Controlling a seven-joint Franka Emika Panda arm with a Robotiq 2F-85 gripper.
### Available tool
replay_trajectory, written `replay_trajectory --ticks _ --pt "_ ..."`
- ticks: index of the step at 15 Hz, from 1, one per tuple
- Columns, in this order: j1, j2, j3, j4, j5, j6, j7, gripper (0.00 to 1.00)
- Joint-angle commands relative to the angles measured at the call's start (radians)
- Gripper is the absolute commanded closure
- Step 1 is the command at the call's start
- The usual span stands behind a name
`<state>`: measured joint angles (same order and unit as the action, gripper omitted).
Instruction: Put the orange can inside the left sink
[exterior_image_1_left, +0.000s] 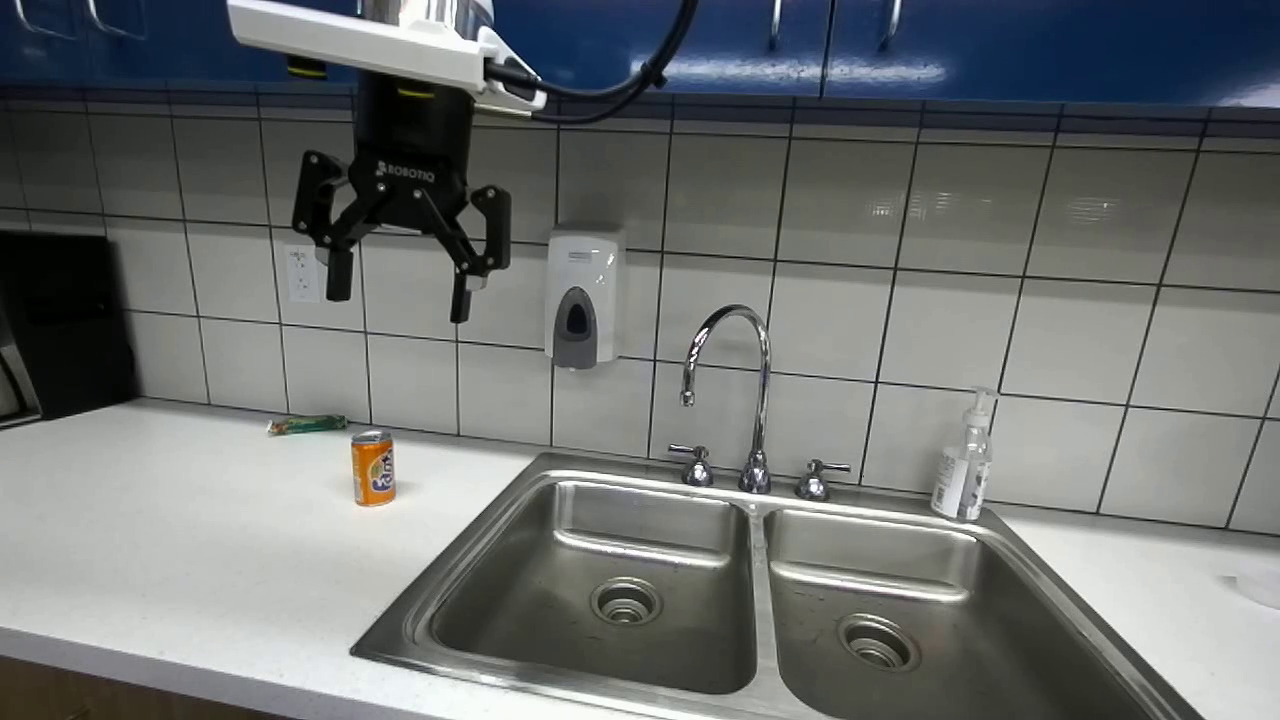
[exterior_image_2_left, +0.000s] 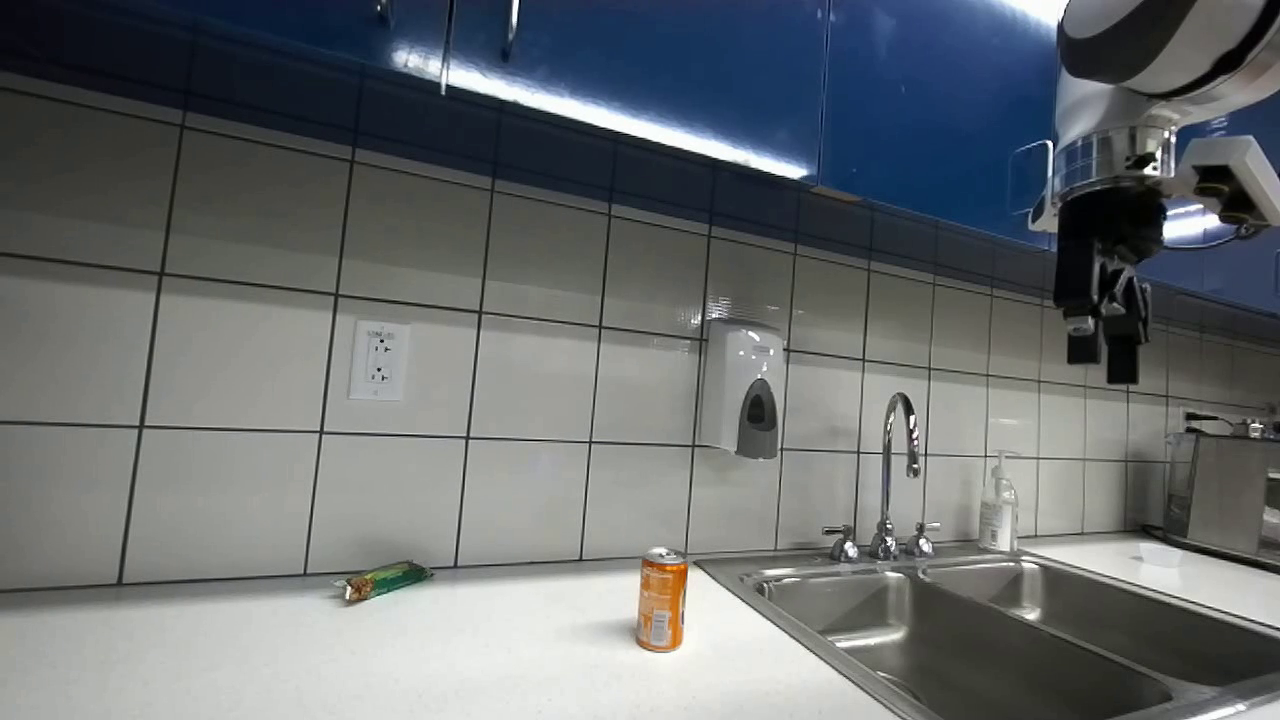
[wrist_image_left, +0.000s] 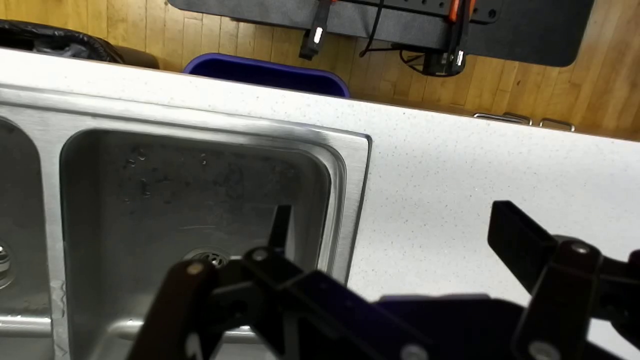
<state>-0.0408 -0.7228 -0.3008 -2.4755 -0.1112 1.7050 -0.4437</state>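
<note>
The orange can (exterior_image_1_left: 374, 469) with a silvery top stands upright on the white counter, left of the double sink; it also shows in an exterior view (exterior_image_2_left: 661, 600). The left sink (exterior_image_1_left: 520, 620) is a steel basin with a round drain; it also shows in an exterior view (exterior_image_2_left: 960, 640) and in the wrist view (wrist_image_left: 200, 200). My gripper (exterior_image_1_left: 400, 300) is open and empty, fingers pointing down, high above the counter and apart from the can. It also shows in an exterior view (exterior_image_2_left: 1103, 360) and in the wrist view (wrist_image_left: 392, 215). The can is out of the wrist view.
A tall curved faucet (exterior_image_1_left: 762, 400) stands behind the basins. The right basin (exterior_image_1_left: 960, 640) adjoins the left one. A wall soap dispenser (exterior_image_1_left: 582, 300), a pump bottle (exterior_image_1_left: 965, 465) and a green wrapper (exterior_image_1_left: 307, 424) are along the back. Blue cabinets (exterior_image_1_left: 1050, 50) hang above.
</note>
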Motion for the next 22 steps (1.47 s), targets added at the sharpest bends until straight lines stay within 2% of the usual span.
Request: replay_trajectory --ticks 1,8,17,22 --pt "-0.006 0.010 0.012 0.001 0.002 0.003 -0.011 0.00" --pt "0.062 0.072 0.060 -0.031 0.006 0.088 -0.037 0.00" --pt "0.128 0.176 0.139 -0.106 0.004 0.316 -0.033 0.00" --pt "0.163 0.240 0.160 -0.135 0.024 0.440 -0.057 0.00"
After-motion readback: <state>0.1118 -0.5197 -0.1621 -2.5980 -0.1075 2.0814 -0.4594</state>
